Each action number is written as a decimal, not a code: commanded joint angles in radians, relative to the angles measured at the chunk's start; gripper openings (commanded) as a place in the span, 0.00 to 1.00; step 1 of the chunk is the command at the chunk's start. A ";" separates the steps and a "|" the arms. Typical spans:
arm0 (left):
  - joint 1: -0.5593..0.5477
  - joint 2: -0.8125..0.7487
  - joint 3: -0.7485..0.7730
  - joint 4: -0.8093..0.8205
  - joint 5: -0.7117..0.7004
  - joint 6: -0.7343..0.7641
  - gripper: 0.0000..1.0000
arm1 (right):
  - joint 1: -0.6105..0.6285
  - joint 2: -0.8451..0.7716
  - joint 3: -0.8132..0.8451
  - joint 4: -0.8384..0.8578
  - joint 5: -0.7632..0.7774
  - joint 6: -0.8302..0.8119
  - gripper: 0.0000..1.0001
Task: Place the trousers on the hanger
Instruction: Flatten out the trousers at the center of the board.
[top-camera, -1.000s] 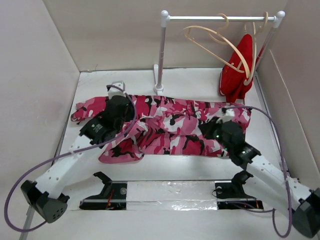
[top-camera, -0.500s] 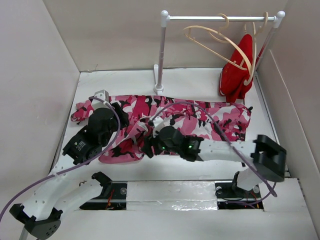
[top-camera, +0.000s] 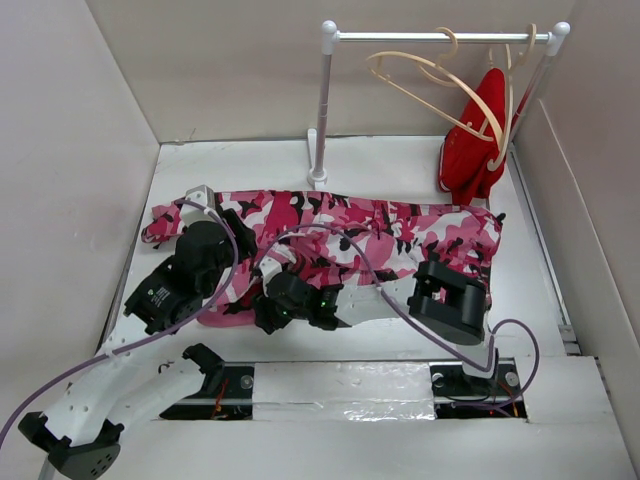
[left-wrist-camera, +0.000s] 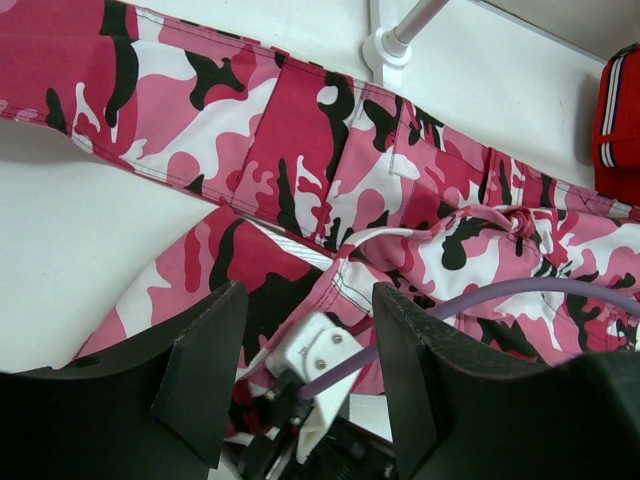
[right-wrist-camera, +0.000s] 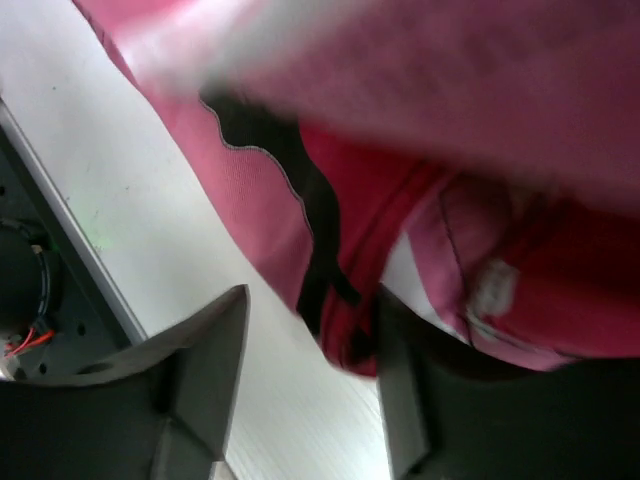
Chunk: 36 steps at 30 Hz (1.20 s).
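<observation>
The camouflage trousers (top-camera: 350, 235) lie flat across the table, waist at the right. The bare hanger (top-camera: 430, 85) hangs on the rail at the back. My left gripper (top-camera: 243, 232) hovers over the trousers' left part; in its wrist view it (left-wrist-camera: 310, 295) is open and holds nothing, with the right arm's white camera mount (left-wrist-camera: 318, 352) below the gap. My right gripper (top-camera: 258, 315) has reached across to the near left hem. Its blurred wrist view shows it (right-wrist-camera: 312, 295) open, the hem edge (right-wrist-camera: 345, 300) lying in the gap against the right finger.
A white rack post (top-camera: 322, 110) stands behind the trousers. A second hanger bears a red garment (top-camera: 475, 150) at the rail's right end. White walls close in left, back and right. Purple cables loop over the fabric. Black arm mounts (top-camera: 215, 385) sit at the near edge.
My right arm swung from the trousers' right end across to the near left hem, and its jaws went from shut to open. The left arm drew back slightly to the left.
</observation>
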 joint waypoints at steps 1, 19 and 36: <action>0.006 -0.012 0.001 0.047 -0.022 0.011 0.51 | 0.008 0.014 0.080 0.086 -0.016 0.041 0.50; 0.006 0.110 0.138 0.084 -0.025 0.074 0.56 | -0.141 -0.396 -0.335 0.398 -0.183 0.466 0.07; 0.006 0.216 0.014 0.238 -0.081 -0.107 0.57 | -0.084 -0.566 -0.372 0.090 -0.014 0.271 0.79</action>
